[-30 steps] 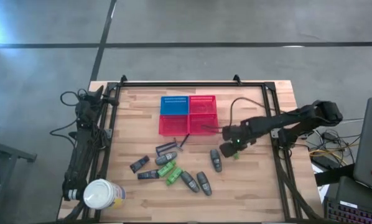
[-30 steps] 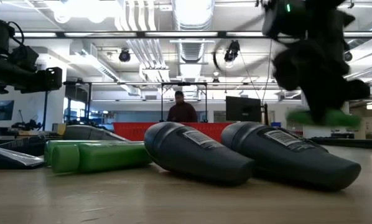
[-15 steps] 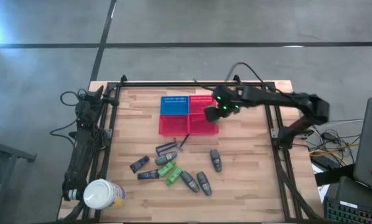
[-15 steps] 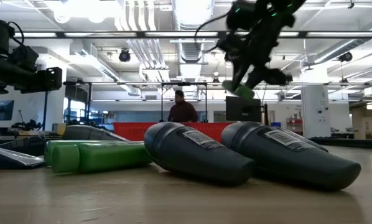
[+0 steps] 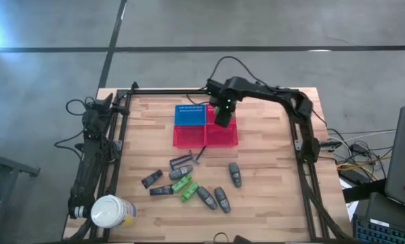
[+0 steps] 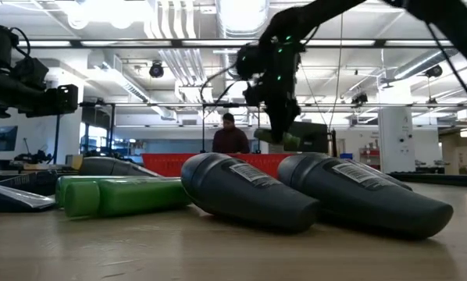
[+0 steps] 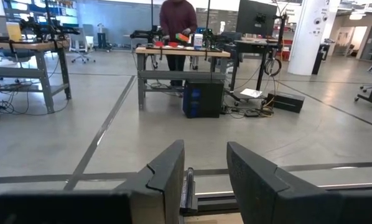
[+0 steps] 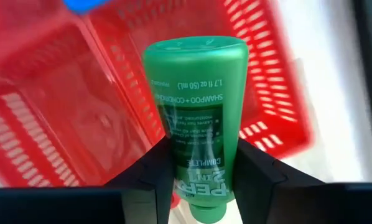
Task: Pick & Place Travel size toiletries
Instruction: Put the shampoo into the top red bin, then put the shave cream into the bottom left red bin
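Right wrist view shows the right gripper [image 8: 198, 171] clamped on a green bottle [image 8: 195, 118], its long axis running straight out between the fingers, flat base end pointing away over the red baskets [image 8: 260, 81]. Left gripper [image 7: 204, 177], fingers parted and empty, waits at the table's left edge.

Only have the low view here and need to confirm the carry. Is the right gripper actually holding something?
Observer: Yes. The right gripper is shut on a green bottle; the wrist view shows a finger on each side of it.
Operator: Where over the table?
Observer: In the high view it hangs above the red baskets, beside the blue basket.
Operator: Left arm?
Observer: Parked at the table's left edge, left gripper open and holding nothing.
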Robot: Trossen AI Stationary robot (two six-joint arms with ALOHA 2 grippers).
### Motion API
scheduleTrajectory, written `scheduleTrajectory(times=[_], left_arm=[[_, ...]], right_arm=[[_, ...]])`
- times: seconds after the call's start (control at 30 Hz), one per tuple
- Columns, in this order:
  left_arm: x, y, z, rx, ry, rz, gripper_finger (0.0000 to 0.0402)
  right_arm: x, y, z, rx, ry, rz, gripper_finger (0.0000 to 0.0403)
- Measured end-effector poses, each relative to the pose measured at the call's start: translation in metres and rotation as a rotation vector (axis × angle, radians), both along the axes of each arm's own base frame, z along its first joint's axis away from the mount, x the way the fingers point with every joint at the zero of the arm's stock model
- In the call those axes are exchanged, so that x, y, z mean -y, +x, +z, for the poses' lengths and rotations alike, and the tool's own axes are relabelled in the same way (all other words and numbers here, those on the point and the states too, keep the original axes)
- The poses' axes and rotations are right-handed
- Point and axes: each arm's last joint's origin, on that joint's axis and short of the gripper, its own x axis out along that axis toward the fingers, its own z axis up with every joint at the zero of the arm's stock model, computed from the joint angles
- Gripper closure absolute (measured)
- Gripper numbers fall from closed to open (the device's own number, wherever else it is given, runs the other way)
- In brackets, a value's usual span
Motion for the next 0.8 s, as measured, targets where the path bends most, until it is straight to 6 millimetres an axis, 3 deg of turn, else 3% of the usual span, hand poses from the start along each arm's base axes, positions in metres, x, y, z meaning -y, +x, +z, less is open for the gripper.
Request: scheduleTrajectory(times=[0.17,0.3,0.43,0.63,0.8], left_arm=[[0.000,0.000,0.000,0.000,0.000,0.000,0.0275],[0.000,0.000,0.000,0.000,0.000,0.000,0.0275],[0.000,0.000,0.000,0.000,0.000,0.000,0.0275],[0.000,-0.001,0.000,-0.149,0.017,0.042,0.0275],[0.000,-0.001,0.000,-0.142,0.017,0.044,0.0275]], right_arm=[[0.003,0.017,-0.002,-0.027,-0.019,0.047,0.0234],[0.002,0.026,0.013,-0.013,-0.133,0.062,0.0186],[-0.001,0.023,0.040,0.051,-0.173,0.050,0.0143],[-0.005,0.016,0.057,0.096,-0.179,-0.031,0.0095],[-0.017,0.012,0.070,0.133,-0.185,-0.044,0.0067]])
